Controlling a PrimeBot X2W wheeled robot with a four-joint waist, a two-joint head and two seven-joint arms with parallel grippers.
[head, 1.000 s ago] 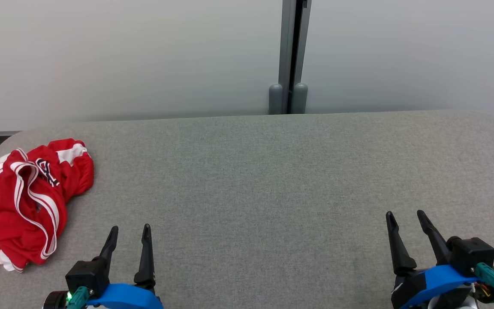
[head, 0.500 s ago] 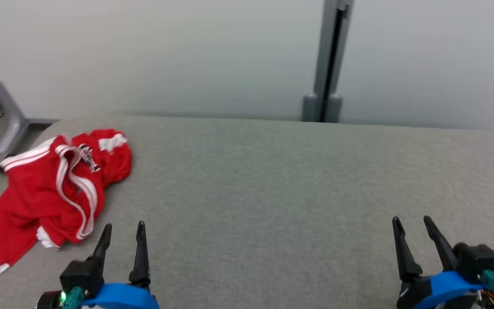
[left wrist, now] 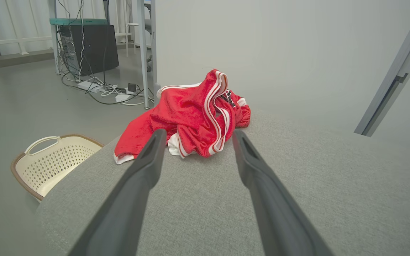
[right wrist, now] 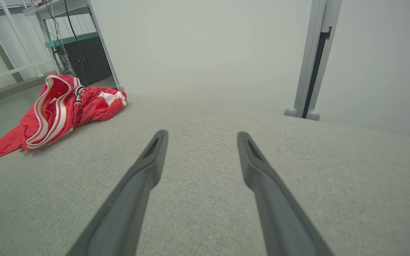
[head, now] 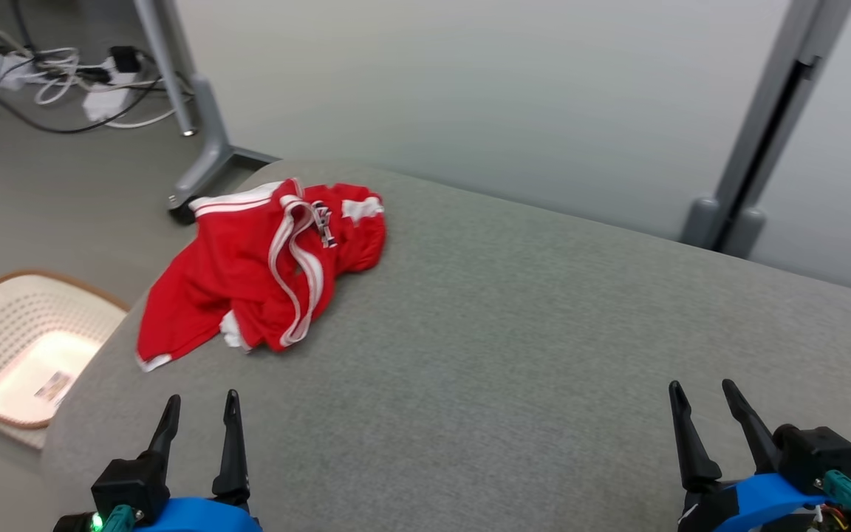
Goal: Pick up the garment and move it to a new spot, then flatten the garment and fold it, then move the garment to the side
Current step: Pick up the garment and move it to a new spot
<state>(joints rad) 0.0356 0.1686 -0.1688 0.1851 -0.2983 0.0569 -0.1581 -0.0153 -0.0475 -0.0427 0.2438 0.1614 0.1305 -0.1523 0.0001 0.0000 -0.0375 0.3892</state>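
The red garment [head: 270, 266] lies crumpled at the far left corner of the table [head: 514, 332], a basket [head: 19, 347] on the floor beyond. The left end effector [head: 202, 397] and right end effector [head: 699, 385] both gape wide, empty. I'd send the left one in low, pinch a thick fold, and lift inward.

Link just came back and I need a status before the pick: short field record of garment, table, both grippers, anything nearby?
garment: red with white stripes, crumpled in a heap, not flattened or folded
garment position: far left part of the table
table: grey fabric surface
left gripper: fingers apart, nothing held, short of the garment and aimed toward it
right gripper: fingers apart, nothing held, over the table's right side
basket: cream, perforated, on the floor left of the table
task stage: garment not yet picked up
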